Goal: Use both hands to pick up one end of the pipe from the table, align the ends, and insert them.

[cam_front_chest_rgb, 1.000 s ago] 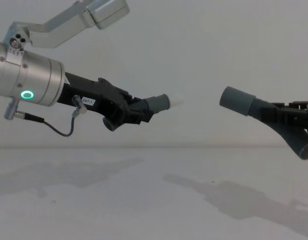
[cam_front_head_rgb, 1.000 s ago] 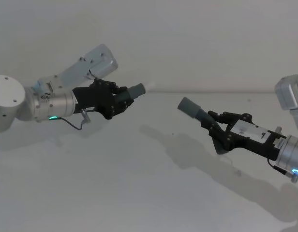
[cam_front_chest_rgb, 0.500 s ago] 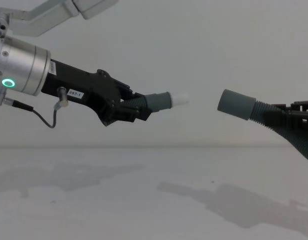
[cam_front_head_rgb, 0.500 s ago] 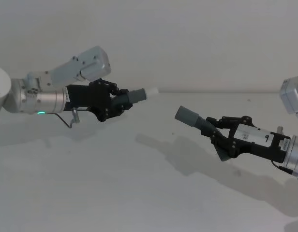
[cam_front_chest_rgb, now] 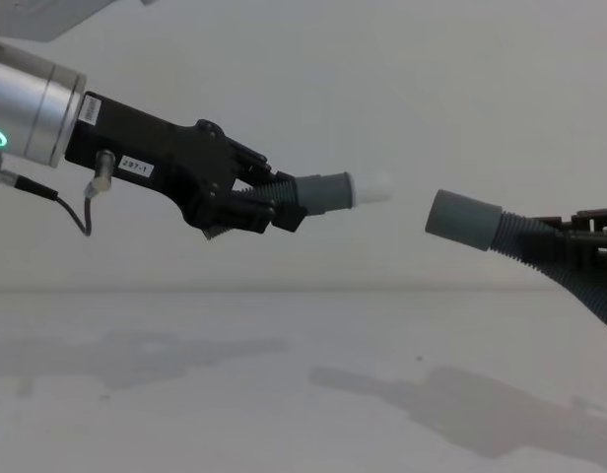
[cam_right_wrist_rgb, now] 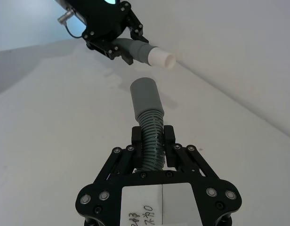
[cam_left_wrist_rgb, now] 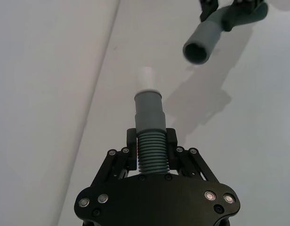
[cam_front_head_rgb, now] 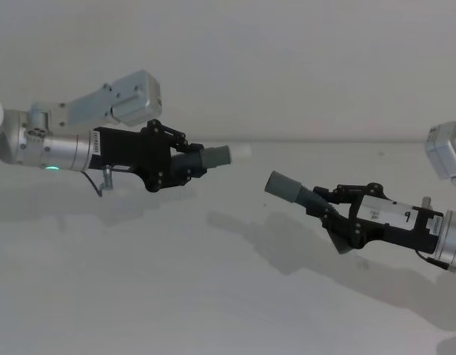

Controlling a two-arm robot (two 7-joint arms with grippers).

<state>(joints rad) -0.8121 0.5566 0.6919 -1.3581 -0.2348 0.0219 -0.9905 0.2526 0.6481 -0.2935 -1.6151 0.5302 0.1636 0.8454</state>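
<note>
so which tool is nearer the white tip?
Left. The left tool holds the pipe piece whose white tip juts ahead of it; the right tool holds the other piece, across an open gap.

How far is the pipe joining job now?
Done: both pieces are off the table, the left gripper shut on the white-tipped piece, the right gripper shut on the cuffed piece. In hand: the ends face each other across a gap. Left: final aligning and inserting.

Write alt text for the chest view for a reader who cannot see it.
Two grippers hold hose pieces in the air above a white table, ends facing with a gap between. The left gripper clamps the piece with the white tip; the right gripper holds the piece with the wide grey cuff, slightly lower.
</note>
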